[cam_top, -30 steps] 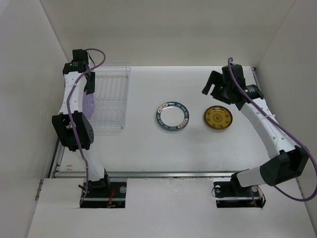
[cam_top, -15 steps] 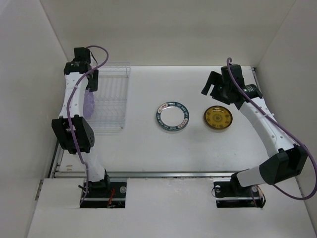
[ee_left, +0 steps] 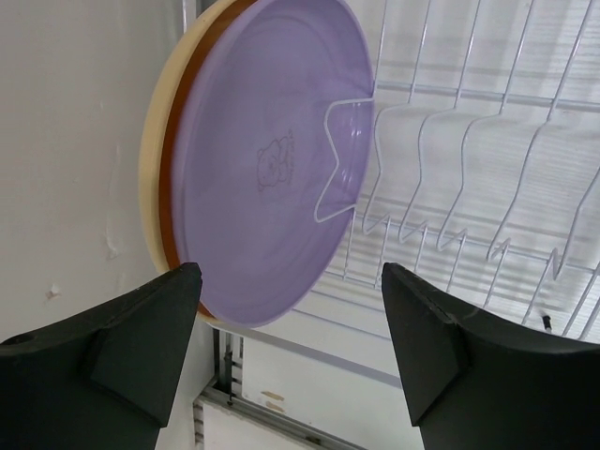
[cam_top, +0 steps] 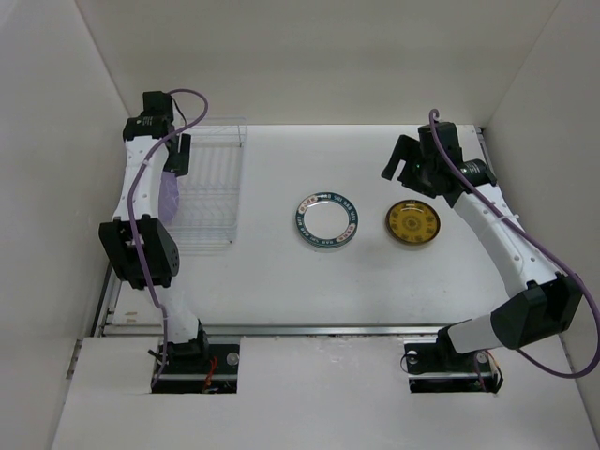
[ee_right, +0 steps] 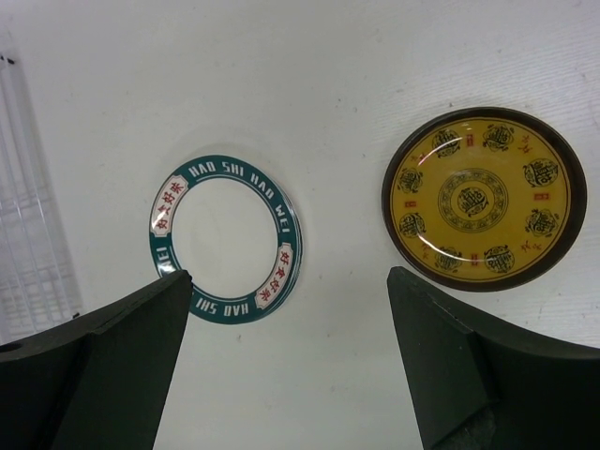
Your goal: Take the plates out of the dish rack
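The large purple plate, in front of a tan-and-brown one, stands on edge at the left end of the wire dish rack (ee_left: 469,187). In the top view this plate (cam_top: 167,194) is at the rack's (cam_top: 211,183) left side. My left gripper (ee_left: 292,319) is open and empty, just short of the plate's lower edge, and it hovers over the rack's left side in the top view (cam_top: 175,155). The white plate with the teal rim (cam_top: 326,222) and the small mustard-yellow plate (cam_top: 413,225) lie flat on the table. My right gripper (cam_top: 405,159) is open and empty above them. Both plates show in the right wrist view, teal-rimmed (ee_right: 225,239) and mustard (ee_right: 483,199).
White walls close in the table on the left, back and right; the left wall is close behind the rack. A metal rail (cam_top: 309,329) runs along the table's near edge. The rack's other slots hold nothing.
My left arm has shifted slightly, with its wrist a little farther right over the rack's left side. The right arm and the plates have not moved.
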You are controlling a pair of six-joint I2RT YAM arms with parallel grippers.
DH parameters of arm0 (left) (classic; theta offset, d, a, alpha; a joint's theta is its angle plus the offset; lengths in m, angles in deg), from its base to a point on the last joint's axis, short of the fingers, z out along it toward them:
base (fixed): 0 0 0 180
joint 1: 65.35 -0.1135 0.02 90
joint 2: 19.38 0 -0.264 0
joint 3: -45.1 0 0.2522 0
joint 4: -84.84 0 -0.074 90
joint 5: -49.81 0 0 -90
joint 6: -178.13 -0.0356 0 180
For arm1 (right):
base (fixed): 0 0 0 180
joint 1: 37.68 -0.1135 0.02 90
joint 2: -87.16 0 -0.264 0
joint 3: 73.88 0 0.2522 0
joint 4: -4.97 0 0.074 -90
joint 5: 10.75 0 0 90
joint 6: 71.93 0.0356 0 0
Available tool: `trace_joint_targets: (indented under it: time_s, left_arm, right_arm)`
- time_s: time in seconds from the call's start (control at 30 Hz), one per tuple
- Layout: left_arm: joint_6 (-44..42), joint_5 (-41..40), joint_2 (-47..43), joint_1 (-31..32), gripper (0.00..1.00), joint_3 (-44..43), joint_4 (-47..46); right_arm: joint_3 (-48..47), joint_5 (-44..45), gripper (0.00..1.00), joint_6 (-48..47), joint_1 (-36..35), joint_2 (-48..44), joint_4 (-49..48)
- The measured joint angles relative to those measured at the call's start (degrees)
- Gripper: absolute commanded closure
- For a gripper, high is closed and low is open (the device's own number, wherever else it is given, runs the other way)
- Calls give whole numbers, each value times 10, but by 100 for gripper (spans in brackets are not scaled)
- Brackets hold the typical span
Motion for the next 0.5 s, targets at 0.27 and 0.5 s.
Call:
trace_joint_targets:
  time_s: [0.27,0.5]
  left_arm:
    - [0,-7,15,0,24,0,3]
    - [-2,-28,15,0,23,0,3]
  right_arm:
    - [0,1,8,0,0,0,0]
    - [0,1,8,0,0,5,1]
